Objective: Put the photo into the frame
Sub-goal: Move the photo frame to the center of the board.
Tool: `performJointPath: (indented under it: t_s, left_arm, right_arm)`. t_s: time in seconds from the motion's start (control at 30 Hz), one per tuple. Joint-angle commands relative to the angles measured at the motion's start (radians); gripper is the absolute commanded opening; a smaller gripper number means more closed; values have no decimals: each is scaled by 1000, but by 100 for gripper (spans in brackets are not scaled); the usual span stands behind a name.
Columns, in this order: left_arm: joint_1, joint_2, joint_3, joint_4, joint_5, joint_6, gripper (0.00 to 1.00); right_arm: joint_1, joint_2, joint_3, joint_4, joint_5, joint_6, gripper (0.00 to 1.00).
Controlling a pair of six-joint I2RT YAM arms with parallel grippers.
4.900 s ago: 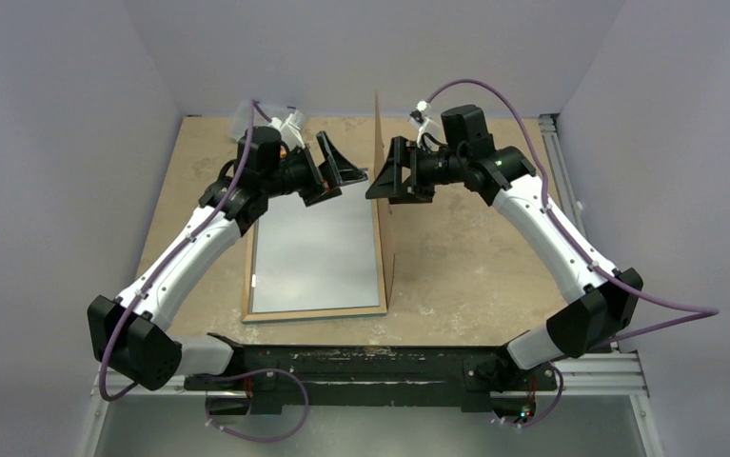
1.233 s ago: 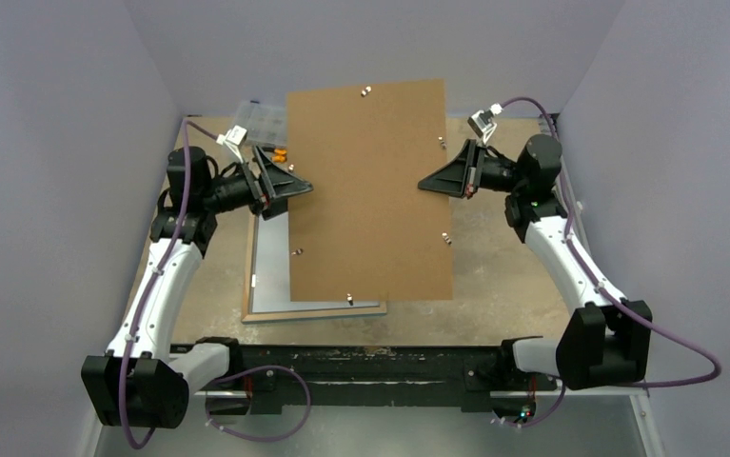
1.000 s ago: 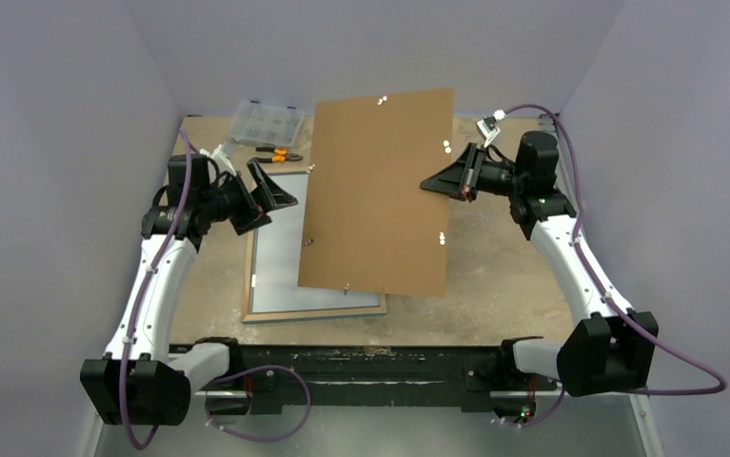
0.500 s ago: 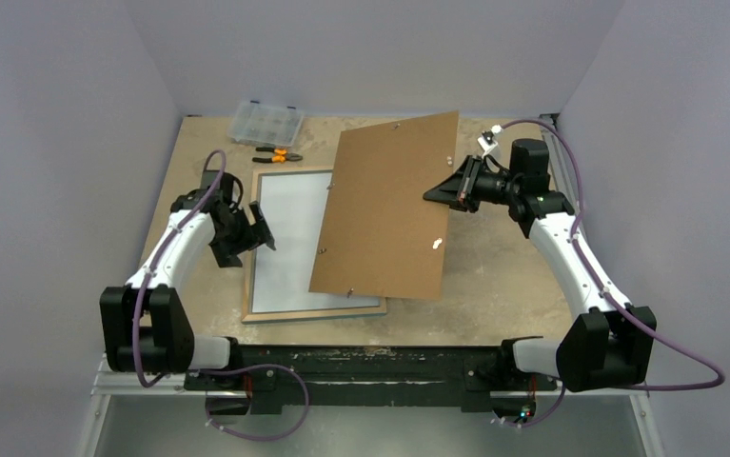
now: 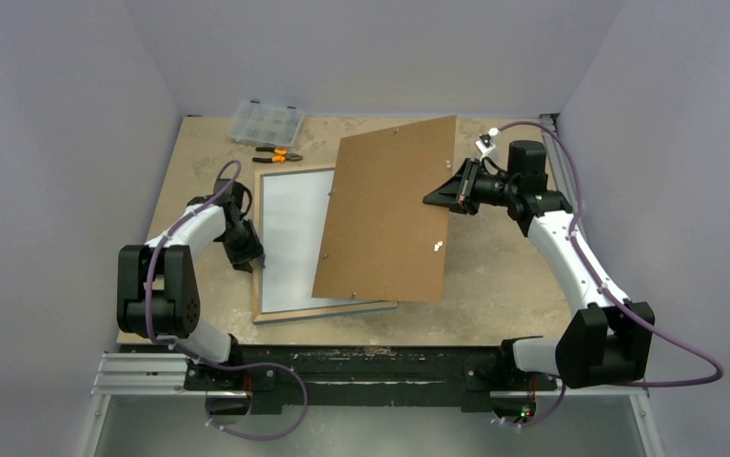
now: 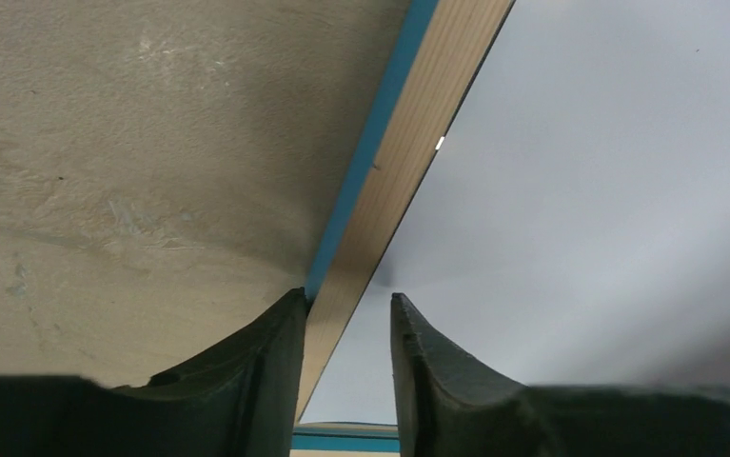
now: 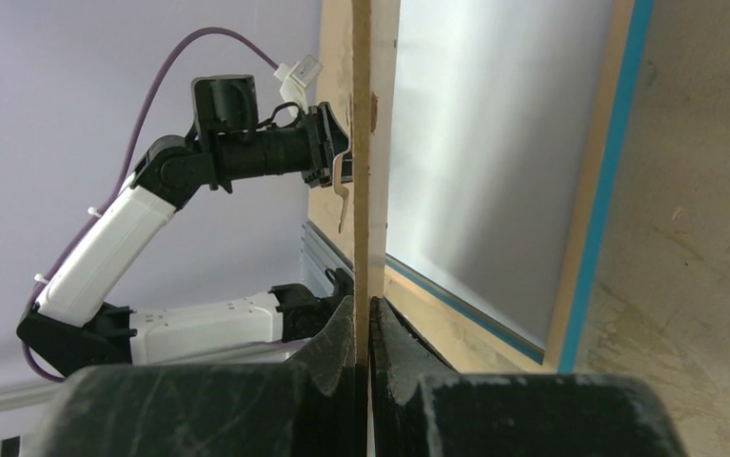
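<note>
Frame: the frame point(image 5: 323, 313) point(image 6: 408, 162) point(image 7: 601, 190) lies flat on the left half of the desk point(image 5: 494, 276), its light wood back facing up. A strip of blue shows along its outer edge in both wrist views. Its long sides run from the near edge towards the far edge, slightly askew.
Opening: a pale panel point(image 5: 289, 238) point(image 6: 608, 190) point(image 7: 484, 143) fills the frame. I cannot tell whether it is glass or the white back of the photo, and no printed picture shows in any view.
Left claw: the left claw point(image 5: 246, 255) point(image 6: 346, 305) is low over the frame's left rail with its jaws partly apart. One finger is at the blue outer edge and the other over the pale panel. I cannot tell whether they pinch the rail.
Right claw: the right claw point(image 5: 434, 198) point(image 7: 362, 314) is clenched on the right edge of the backing board point(image 5: 389, 209) point(image 7: 361, 143).
Backing board: brown, tilted and held up off the desk. It covers the right part of the frame in the top view.
Far-left corner: a clear compartment box point(image 5: 266, 122) sits here, with orange-handled pliers point(image 5: 277, 152) just beside it, between the box and the frame's far rail.
</note>
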Motion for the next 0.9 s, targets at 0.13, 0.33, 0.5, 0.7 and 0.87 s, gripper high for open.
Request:
performJointPath:
  t_s: [0.13,0.33,0.5,0.7,0.87]
  left_arm:
    - [-33,1,-13,64,56,30,14]
    - [-152,20,-3,42,-28,37,0]
    - [-219,1,-14,53,-26,25,0]
    - [-274,-34,-43,114,45,15,0]
    - [-345,-34,-50,143,46,2,0]
  right_arm:
    - [0,-10,19,82,-55,4,0]
    - [-3,-4,15,84,-57,2,0]
    - [-10,0,13,83,-59,0,0]
    - [-28,8,18,44,-37,-25,0]
    - [-40,15,21,25,-35,-45,0]
